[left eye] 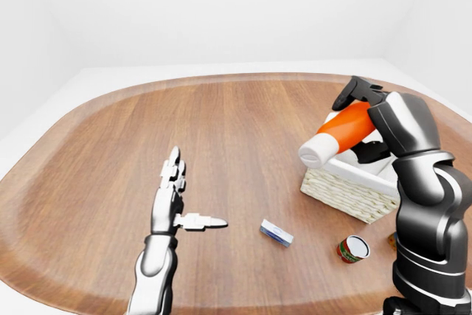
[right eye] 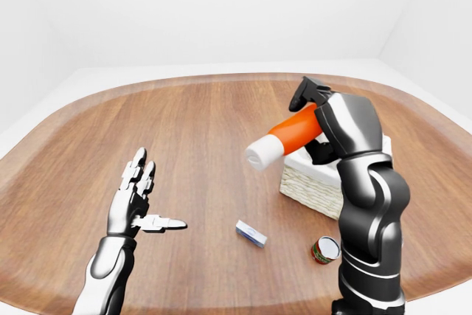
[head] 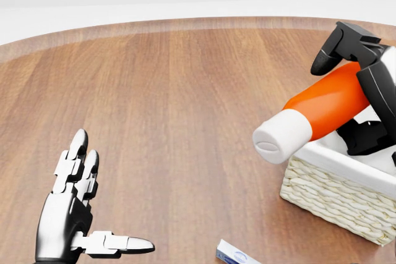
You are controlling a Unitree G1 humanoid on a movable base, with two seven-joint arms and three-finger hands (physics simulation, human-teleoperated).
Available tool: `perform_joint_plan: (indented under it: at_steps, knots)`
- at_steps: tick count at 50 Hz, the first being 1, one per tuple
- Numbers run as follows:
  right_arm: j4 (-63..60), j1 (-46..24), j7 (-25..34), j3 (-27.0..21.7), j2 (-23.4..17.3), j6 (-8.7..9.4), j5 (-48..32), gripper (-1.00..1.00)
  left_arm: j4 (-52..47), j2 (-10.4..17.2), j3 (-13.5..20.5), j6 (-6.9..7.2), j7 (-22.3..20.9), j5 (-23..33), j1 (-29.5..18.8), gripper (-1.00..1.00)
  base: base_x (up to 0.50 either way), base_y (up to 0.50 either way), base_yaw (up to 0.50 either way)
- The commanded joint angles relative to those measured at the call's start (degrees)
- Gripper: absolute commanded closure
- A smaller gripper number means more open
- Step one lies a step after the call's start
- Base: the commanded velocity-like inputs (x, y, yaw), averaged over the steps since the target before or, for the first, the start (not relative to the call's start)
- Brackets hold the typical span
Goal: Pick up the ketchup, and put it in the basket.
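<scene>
The ketchup (head: 331, 106) bottle is bright orange with a white cap, at the right of the head view. The right hand (head: 359, 85) on it is black and shiny grey. Below it, the basket (head: 334, 199) is pale tan with a woven criss-cross pattern and a white cloth inside. The table (head: 185, 122) is brown wood with long stripes. The left hand (head: 71, 221), at the lower left, is silver and black. A small box (left eye: 276, 232) is white and blue. A little can (left eye: 354, 248) is red and green.
</scene>
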Motion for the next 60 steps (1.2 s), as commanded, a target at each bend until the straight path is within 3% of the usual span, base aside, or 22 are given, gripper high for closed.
perform_joint_plan:
  at_steps: [1, 6, 14, 33, 47, 60]
  knots:
    - [3.57, -4.33, 5.56, -2.25, -3.80, 0.00, -12.20, 1.00, 0.17, 0.02, -0.01, -0.14, 0.06, -0.02, -0.06, -1.00, 0.00, 0.00, 0.00]
    - [7.12, -7.34, 7.72, -3.33, -7.36, 0.00, -14.63, 1.00, 0.69, 0.03, 0.17, -0.21, 0.12, -0.08, -0.45, -1.00, 0.00, 0.00, 0.00]
    - [9.38, -7.97, 8.89, -4.66, -9.51, 0.00, -15.90, 1.00, 0.64, 0.02, 0.21, -0.15, 0.11, -0.15, -0.45, -1.00, 0.00, 0.00, 0.00]
    - [25.39, -9.66, 3.25, -3.73, -12.68, 0.00, -16.44, 1.00, 1.55, 0.06, 0.37, -0.46, 0.03, -0.24, -0.87, -1.00, 0.00, 0.00, 0.00]
    - [36.76, -12.22, -3.05, -1.35, -12.88, 0.00, -15.16, 1.00, 0.42, 0.03, 0.31, -0.02, -0.14, -0.39, -0.32, -1.00, 0.00, 0.00, 0.00]
    - [60.96, -20.61, -15.24, 3.96, -12.61, 0.00, -11.18, 1.00, -0.25, 0.04, 0.18, 0.16, -0.32, -0.49, 0.08, -1.00, 0.00, 0.00, 0.00]
